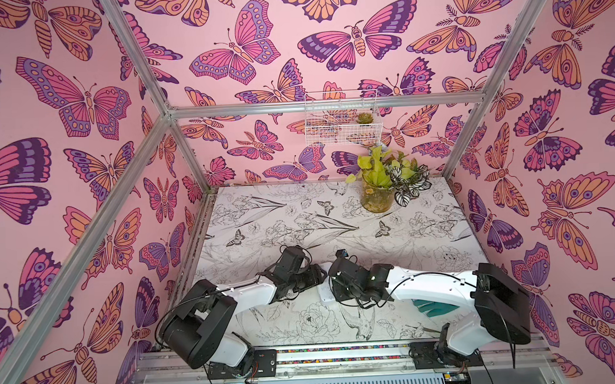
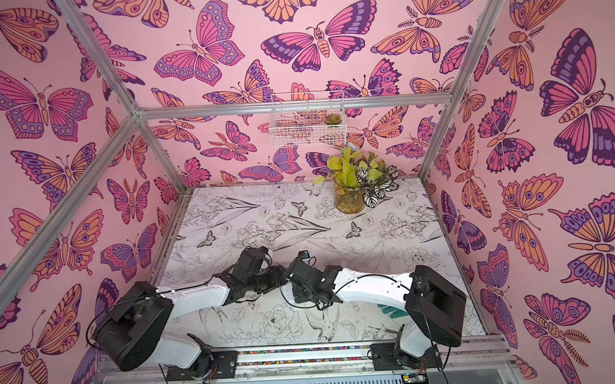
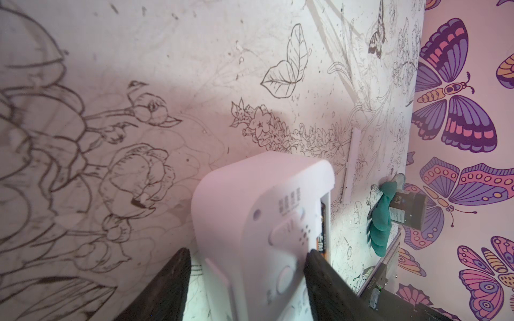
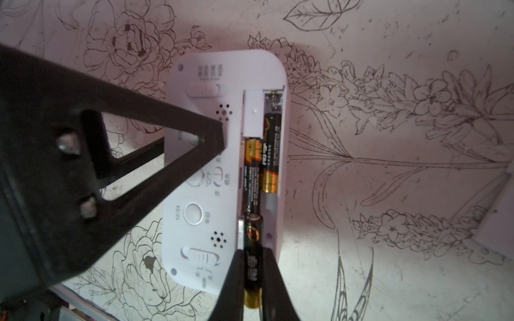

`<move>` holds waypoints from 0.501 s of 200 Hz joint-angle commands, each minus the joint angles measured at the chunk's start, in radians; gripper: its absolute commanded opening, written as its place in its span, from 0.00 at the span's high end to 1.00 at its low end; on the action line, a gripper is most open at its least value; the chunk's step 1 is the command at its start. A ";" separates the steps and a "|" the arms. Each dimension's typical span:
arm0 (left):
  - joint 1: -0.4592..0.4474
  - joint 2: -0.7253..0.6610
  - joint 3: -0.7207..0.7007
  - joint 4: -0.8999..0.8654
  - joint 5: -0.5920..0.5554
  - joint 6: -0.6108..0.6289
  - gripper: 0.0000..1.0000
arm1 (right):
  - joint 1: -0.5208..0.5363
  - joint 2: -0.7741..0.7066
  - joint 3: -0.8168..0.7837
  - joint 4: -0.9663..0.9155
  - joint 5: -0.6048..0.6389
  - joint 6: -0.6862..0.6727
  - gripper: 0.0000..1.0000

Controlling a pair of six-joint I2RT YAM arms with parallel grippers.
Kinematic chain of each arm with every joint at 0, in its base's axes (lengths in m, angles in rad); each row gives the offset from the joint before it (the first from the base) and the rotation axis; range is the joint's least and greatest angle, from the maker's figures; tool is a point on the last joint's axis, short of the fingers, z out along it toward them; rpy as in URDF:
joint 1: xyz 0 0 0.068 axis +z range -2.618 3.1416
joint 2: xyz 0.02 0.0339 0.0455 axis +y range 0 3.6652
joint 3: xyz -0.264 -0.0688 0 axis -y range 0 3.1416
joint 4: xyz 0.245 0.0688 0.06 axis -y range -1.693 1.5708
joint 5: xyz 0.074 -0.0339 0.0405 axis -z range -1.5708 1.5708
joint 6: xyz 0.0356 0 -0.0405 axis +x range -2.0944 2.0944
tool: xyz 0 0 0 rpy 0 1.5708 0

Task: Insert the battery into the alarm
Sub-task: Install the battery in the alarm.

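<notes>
Alarm: the alarm (image 4: 211, 200) is held near the front middle of the bench (image 1: 300, 217), its back face turned up towards the right wrist camera. Only a white sliver of it (image 1: 325, 292) is seen in a top view, below the wrists. Whether it rests on the bench cannot be told.
Left tool: the left tool (image 3: 247, 251) is clamped on the alarm (image 3: 250, 208) front to back. One finger (image 4: 205, 133) is laid across the back face; the other is seen behind the body.
Right tool: the right tool (image 4: 252, 254) is closed on the battery (image 4: 252, 236), which is pinched between both fingers along its lower half.
Battery: the black-and-gold battery is pointed lengthwise at the compartment (image 4: 272, 211), with its free end at the compartment's end near the alarm's short edge. Whether it is seated cannot be told.
Compartment: it is uncovered, along one long edge of the back face. Two cells (image 4: 271, 152) are lodged in it, side by side and offset. The held battery is in line with the inner one.
Arms: in both top views the left arm (image 1: 246, 290) and right arm (image 1: 432, 287) are brought together, their wrists nearly touching, and both tools are hidden beneath them.
Glove: a teal glove (image 1: 431, 306) is laid on the bench under the right arm, well apart from the alarm.
Strip: a flat white strip (image 3: 351, 164) is seen on the bench between alarm and glove.
Plant: a plant (image 1: 376, 197) in a glass jar is placed at the back of the bench, below a wire basket (image 1: 342, 117) hung on the wall.
</notes>
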 commanded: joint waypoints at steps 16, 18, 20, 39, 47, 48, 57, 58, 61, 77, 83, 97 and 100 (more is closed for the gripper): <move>-0.006 0.004 -0.025 -0.079 -0.009 0.013 0.33 | 0.006 0.007 0.026 -0.044 0.026 0.012 0.86; -0.005 0.004 -0.025 -0.079 -0.009 0.013 0.33 | 0.006 0.007 0.026 -0.044 0.026 0.013 0.85; -0.006 0.004 -0.025 -0.079 -0.010 0.013 0.33 | 0.006 0.007 0.026 -0.044 0.025 0.013 0.85; -0.006 0.006 -0.023 -0.079 -0.011 0.013 0.33 | 0.006 0.007 0.028 -0.039 0.023 0.013 0.83; -0.006 0.006 -0.023 -0.079 -0.010 0.013 0.33 | 0.006 0.007 0.029 -0.038 0.021 0.012 0.83; -0.006 0.006 -0.023 -0.079 -0.011 0.013 0.33 | 0.006 0.007 0.029 -0.038 0.020 0.012 0.83; -0.006 0.006 -0.023 -0.079 -0.010 0.013 0.33 | 0.006 0.029 0.032 -0.038 0.020 0.012 0.83; -0.006 0.006 -0.023 -0.079 -0.009 0.013 0.33 | 0.006 0.032 0.032 -0.038 0.020 0.012 0.83; -0.005 0.007 -0.023 -0.079 -0.009 0.013 0.33 | 0.006 0.036 0.032 -0.038 0.020 0.012 0.82; -0.007 0.005 -0.025 -0.079 -0.010 0.013 0.33 | 0.006 0.041 0.037 -0.040 0.018 0.011 0.82; -0.006 0.005 -0.025 -0.079 -0.009 0.013 0.33 | 0.006 0.042 0.038 -0.039 0.017 0.010 0.81; -0.005 0.005 -0.025 -0.079 -0.010 0.013 0.33 | 0.006 0.042 0.040 -0.041 0.019 0.010 0.80; -0.006 0.006 -0.025 -0.080 -0.010 0.013 0.33 | 0.006 0.042 0.040 -0.041 0.018 0.010 0.80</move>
